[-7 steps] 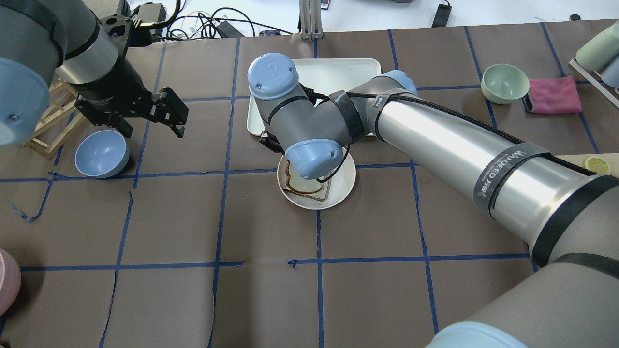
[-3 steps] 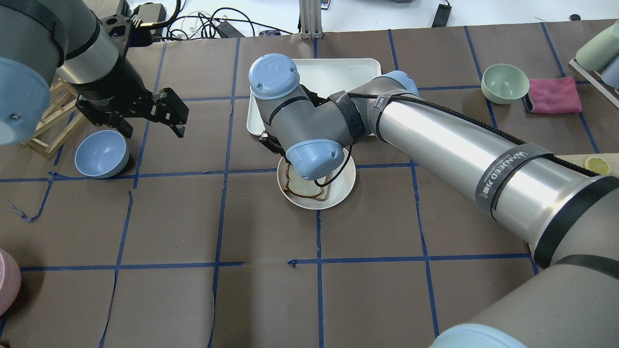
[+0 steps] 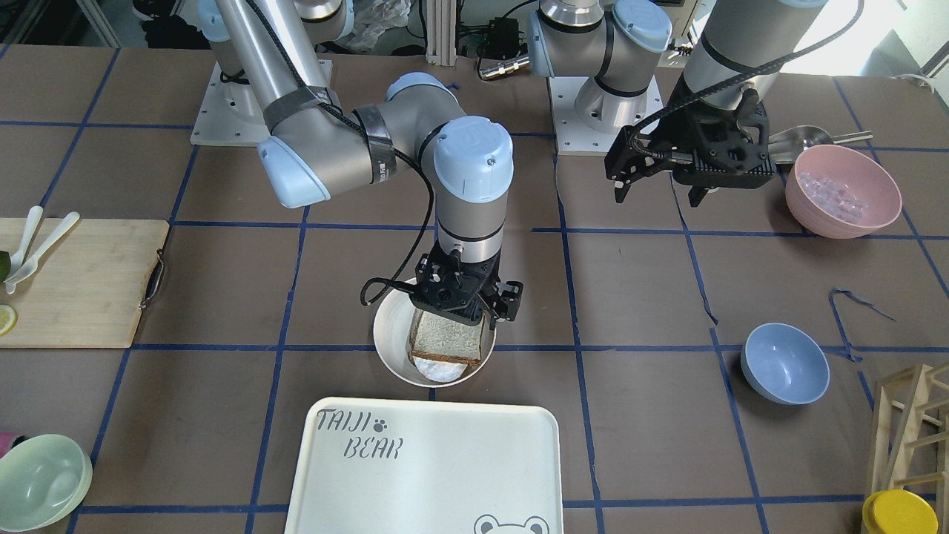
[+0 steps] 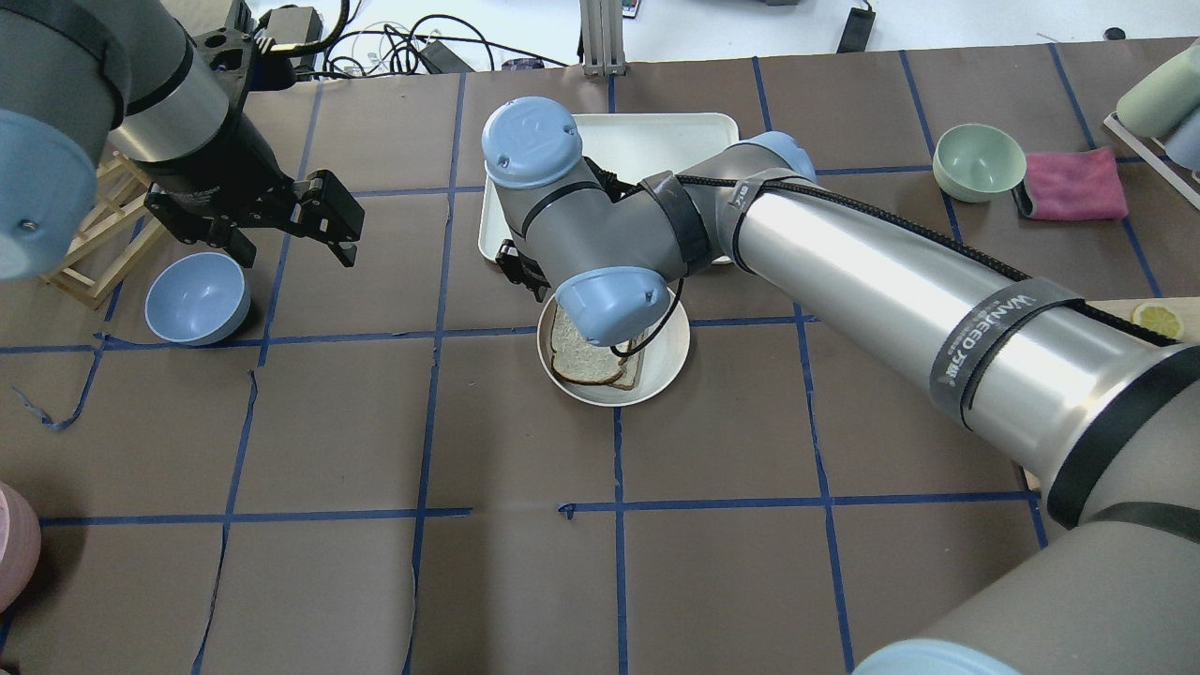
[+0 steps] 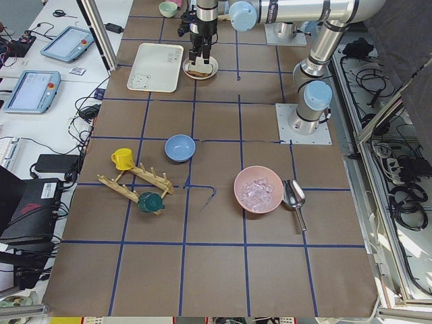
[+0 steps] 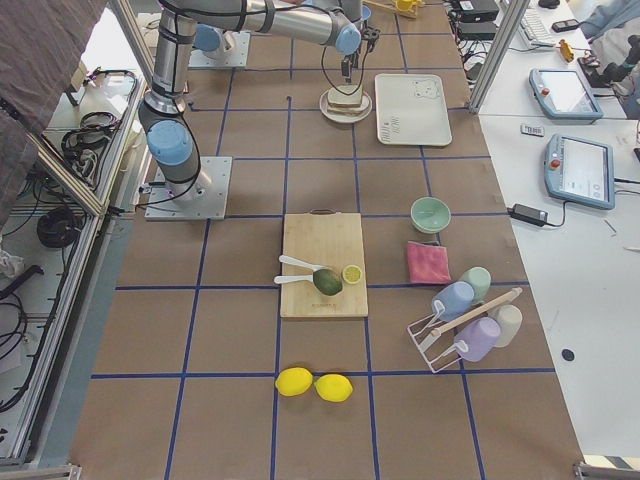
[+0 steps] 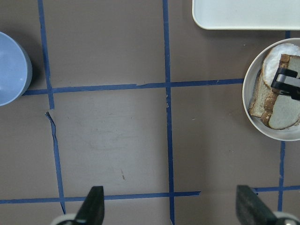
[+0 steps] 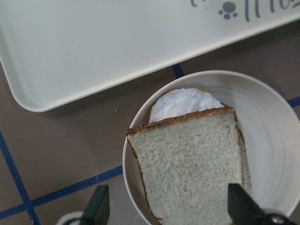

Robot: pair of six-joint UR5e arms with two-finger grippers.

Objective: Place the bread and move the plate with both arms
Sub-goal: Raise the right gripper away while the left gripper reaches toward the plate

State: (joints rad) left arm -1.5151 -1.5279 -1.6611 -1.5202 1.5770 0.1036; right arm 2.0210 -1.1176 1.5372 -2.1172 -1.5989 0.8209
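The white round plate (image 3: 385, 334) stands in the middle of the table, just before the tray. In it the bread (image 8: 192, 164), pale with a dark crust, lies on a tanner slice (image 7: 258, 98) and an egg white (image 8: 180, 103). My right gripper (image 3: 465, 311) hangs directly over the plate, open, with its fingers apart on either side of the bread (image 3: 447, 341). The overhead view shows the plate's rim (image 4: 666, 361) and the bread (image 4: 581, 352) under the right wrist. My left gripper (image 4: 298, 251) is open and empty, well to the left of the plate (image 7: 248, 93).
The white "TAIJI BEAR" tray (image 3: 422, 467) lies just beyond the plate. A blue bowl (image 3: 784, 363) and a wooden rack (image 3: 912, 423) sit near my left gripper. A pink bowl of ice (image 3: 841, 189), a cutting board (image 3: 74, 282) and a pale green bowl (image 3: 41, 471) stand further out.
My right wrist has shifted slightly toward the tray, and more of the pale slice's face shows in the plate. The left arm has not moved.
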